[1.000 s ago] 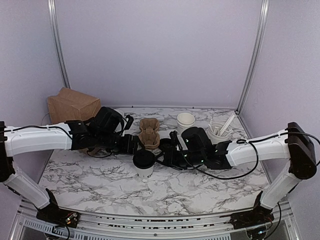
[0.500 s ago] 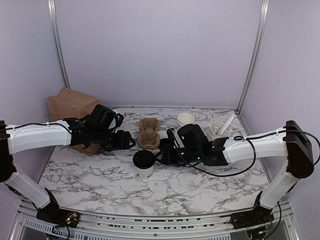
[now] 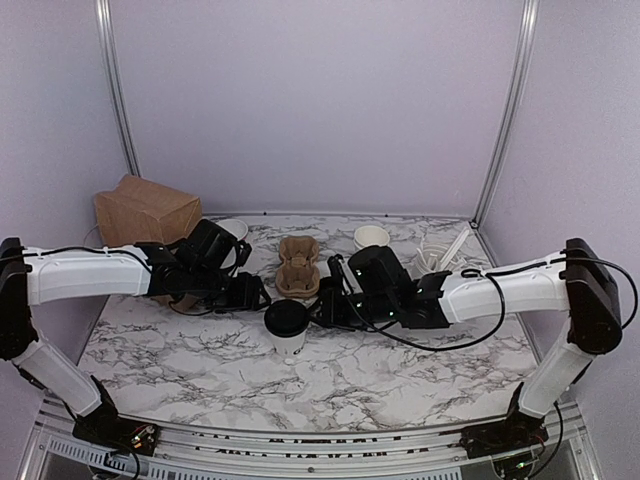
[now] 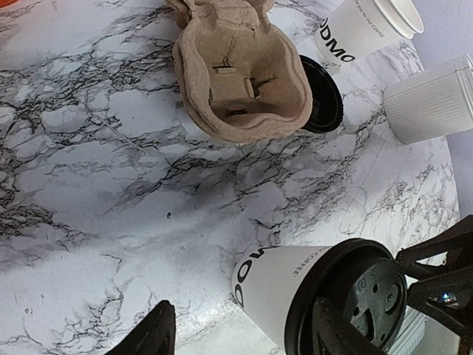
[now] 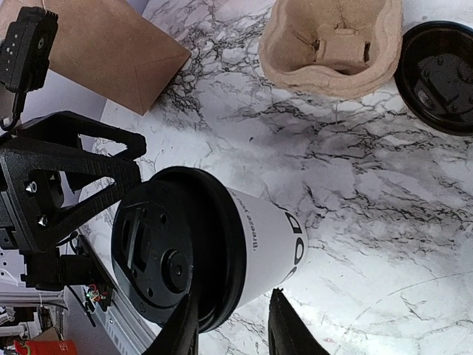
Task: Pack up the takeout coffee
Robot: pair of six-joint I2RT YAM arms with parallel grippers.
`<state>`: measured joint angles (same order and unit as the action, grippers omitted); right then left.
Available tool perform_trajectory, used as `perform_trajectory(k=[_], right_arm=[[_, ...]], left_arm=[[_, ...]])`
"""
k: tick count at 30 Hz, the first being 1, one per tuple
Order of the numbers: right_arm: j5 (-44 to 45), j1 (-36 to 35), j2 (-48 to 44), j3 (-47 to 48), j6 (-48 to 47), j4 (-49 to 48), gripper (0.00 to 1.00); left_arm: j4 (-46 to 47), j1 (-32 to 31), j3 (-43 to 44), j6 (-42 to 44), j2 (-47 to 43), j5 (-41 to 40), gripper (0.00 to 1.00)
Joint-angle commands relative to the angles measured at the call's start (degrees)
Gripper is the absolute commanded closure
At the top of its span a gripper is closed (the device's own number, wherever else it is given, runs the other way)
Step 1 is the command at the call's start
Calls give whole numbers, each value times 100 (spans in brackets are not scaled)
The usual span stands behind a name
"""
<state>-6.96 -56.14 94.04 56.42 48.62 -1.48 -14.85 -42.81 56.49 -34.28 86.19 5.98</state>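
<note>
The takeout coffee (image 3: 287, 326), a white paper cup with dark lettering and a black lid, stands upright on the marble table. It also shows in the left wrist view (image 4: 284, 285) and the right wrist view (image 5: 262, 237). My left gripper (image 3: 250, 293) is open just left of the cup, its fingers wide apart (image 4: 244, 336), one by the lid. My right gripper (image 3: 326, 305) is open just right of the cup (image 5: 233, 329). One of its fingers overlaps the lid's edge and the other is by the cup's side. Neither gripper holds the cup.
A brown pulp cup carrier (image 3: 298, 265) lies behind the cup, with a loose black lid (image 4: 325, 96) beside it. A brown paper bag (image 3: 145, 210) stands at the back left. Stacked lidless cups (image 3: 372, 237) and a white utensil holder (image 3: 435, 262) stand at the back right.
My right gripper has moved left, up close to the cup. My left gripper has drawn back a little to the left. The cup has stayed in place.
</note>
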Motion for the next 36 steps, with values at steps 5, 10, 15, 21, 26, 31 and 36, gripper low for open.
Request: perform_trajectory(k=[5, 10, 15, 21, 26, 31, 36], right_arm=[[-15, -47, 260, 421, -194, 112, 68], [-18, -46, 372, 600, -291, 195, 68], [-15, -9, 476, 741, -407, 278, 67], [-67, 140, 543, 772, -493, 317, 65], [-97, 165, 567, 923, -601, 396, 62], [-126, 165, 586, 1094, -721, 533, 60], [-14, 177, 429, 1093, -775, 691, 59]], left_arm=[[43, -125, -262, -66, -173, 32, 37], [52, -212, -404, -163, -334, -32, 37], [45, -299, -512, -257, -541, -64, 37], [40, -453, -593, -363, -644, -80, 37], [11, -483, -637, -434, -771, -162, 37], [-57, -483, -630, -473, -831, -281, 38], [-104, -478, -605, -471, -838, -370, 38]])
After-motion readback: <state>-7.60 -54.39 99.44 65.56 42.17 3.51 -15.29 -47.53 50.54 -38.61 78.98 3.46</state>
